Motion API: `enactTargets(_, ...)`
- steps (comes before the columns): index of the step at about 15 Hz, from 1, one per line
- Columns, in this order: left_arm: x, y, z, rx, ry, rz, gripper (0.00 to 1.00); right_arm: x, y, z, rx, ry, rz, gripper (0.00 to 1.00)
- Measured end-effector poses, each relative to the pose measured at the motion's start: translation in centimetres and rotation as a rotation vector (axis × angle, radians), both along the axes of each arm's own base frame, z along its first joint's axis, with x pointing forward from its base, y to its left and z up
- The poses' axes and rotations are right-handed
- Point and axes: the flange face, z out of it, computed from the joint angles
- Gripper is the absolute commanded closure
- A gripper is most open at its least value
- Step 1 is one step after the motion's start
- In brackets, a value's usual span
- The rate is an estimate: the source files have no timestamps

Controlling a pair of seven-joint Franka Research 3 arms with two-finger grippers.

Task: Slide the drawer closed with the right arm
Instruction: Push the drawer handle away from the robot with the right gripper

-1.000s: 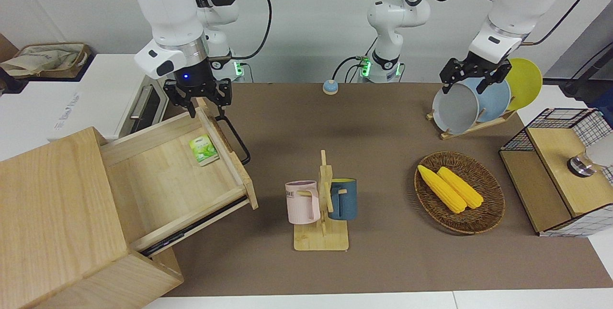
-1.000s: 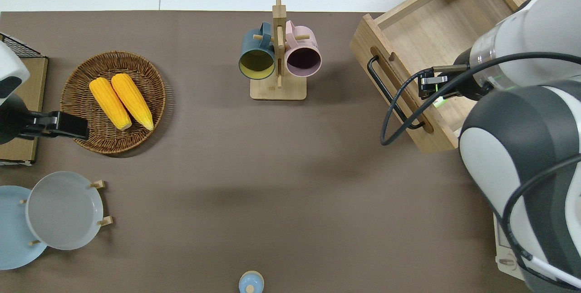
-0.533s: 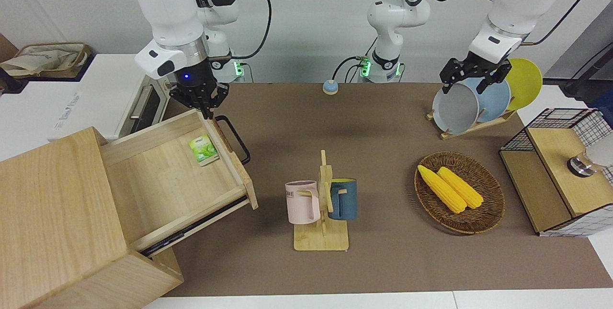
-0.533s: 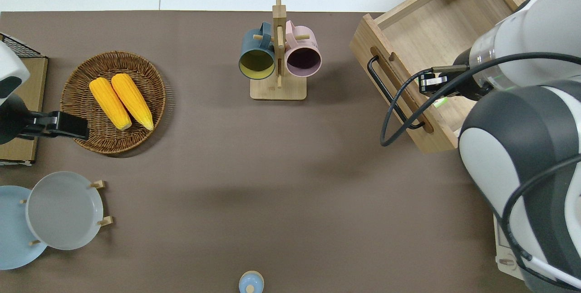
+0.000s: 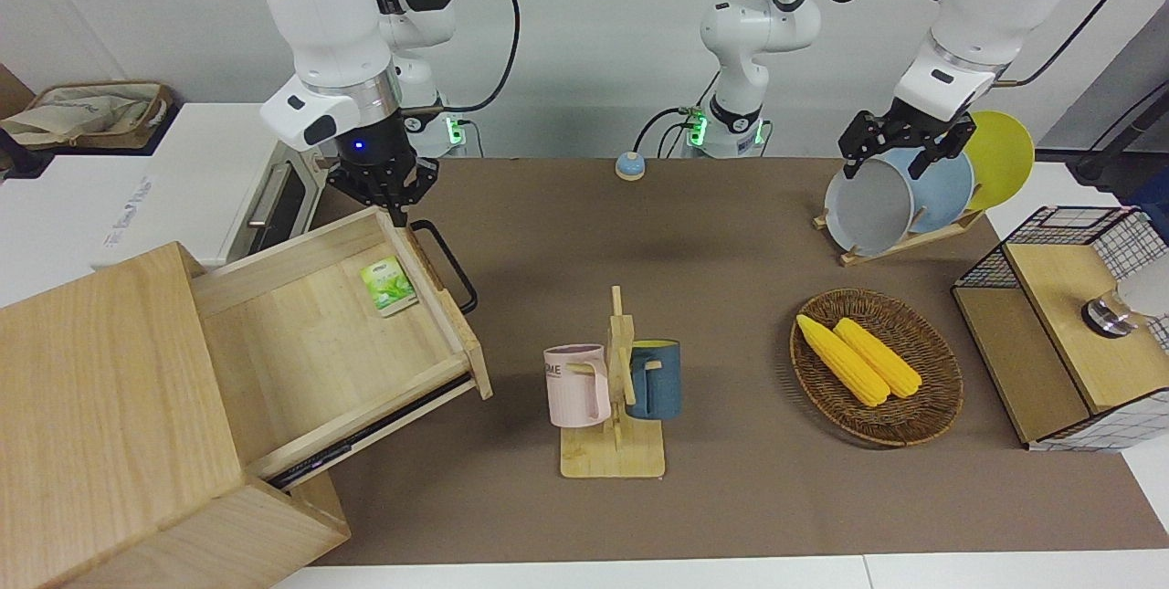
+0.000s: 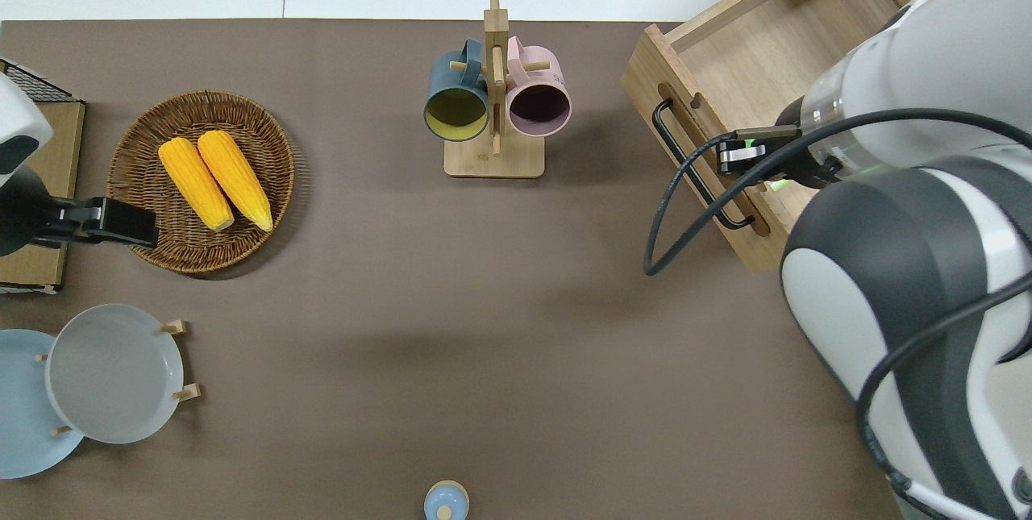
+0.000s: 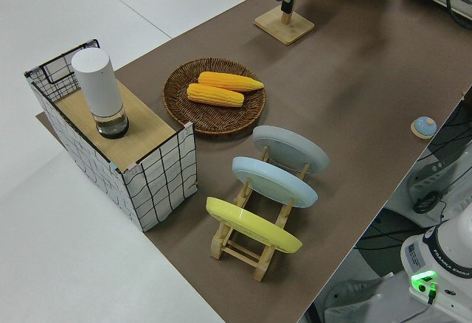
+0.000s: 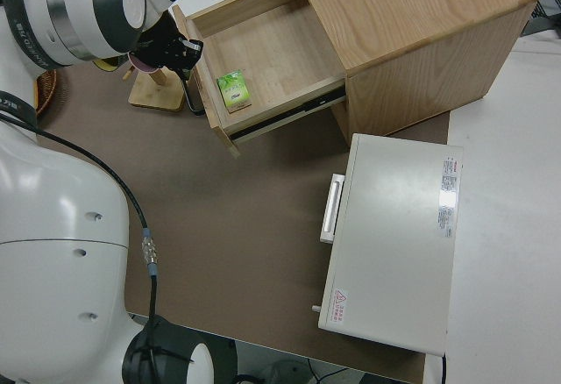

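The light-wood drawer (image 5: 320, 342) stands pulled out of the large wooden box (image 5: 100, 406), with its black loop handle (image 5: 449, 265) on the front panel facing the table's middle. It also shows in the overhead view (image 6: 758, 60) and the right side view (image 8: 272, 51). A small green packet (image 5: 388, 285) lies inside it. My right gripper (image 5: 394, 208), with a blue light, is shut and empty. In the overhead view the right gripper (image 6: 732, 159) is over the front panel's top edge, beside the handle (image 6: 685, 161). The left arm is parked.
A white toaster oven (image 5: 183, 187) sits beside the box, nearer to the robots. A mug rack (image 5: 614, 388) with a pink and a blue mug stands mid-table. A basket with corn (image 5: 932, 406), a plate rack (image 5: 900, 196) and a wire-and-wood rack (image 5: 1068, 324) are toward the left arm's end.
The right gripper's fingers went from open to shut, and it shifted from over the drawer's inside to over the front panel. The drawer has not moved.
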Motion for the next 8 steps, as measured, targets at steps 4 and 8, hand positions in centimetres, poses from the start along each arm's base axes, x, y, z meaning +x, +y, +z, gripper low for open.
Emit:
enactTargets(4, 0.0, 0.0, 0.0, 0.000, 0.000, 0.000, 0.01, -1.6, 5.4, 0.0, 0.009, 0.003, -0.093, 1.000)
enactTargets(8, 0.0, 0.0, 0.0, 0.000, 0.000, 0.000, 0.01, -2.2, 6.9, -0.8, 0.006, 0.024, -0.196, 1.000)
